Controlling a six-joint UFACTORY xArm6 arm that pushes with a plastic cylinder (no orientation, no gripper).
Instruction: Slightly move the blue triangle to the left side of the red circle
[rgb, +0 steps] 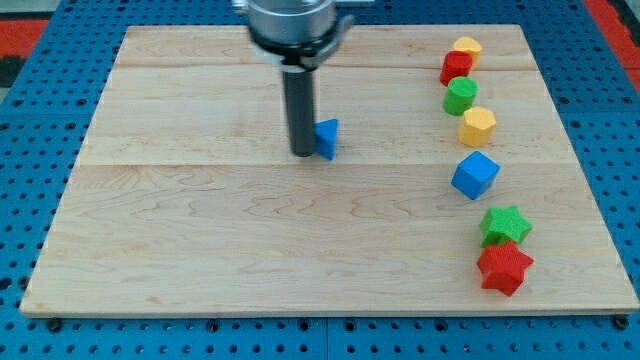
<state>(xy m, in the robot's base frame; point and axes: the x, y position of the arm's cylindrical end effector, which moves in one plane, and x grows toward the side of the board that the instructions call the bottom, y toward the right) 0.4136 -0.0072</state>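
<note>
My tip (303, 152) touches the blue triangle's (327, 138) left side, partly hiding it; the end effector, a plain rod, pinches nothing. The red circle (456, 68) sits far right of the triangle.

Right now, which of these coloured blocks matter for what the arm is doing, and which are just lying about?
In the job:
blue triangle, just right of my tip
red circle

Lying about:
yellow block
green cylinder
yellow hexagon
blue cube
green star
red star

Wooden board (200, 250) carries eight scattered coloured blocks.
</note>
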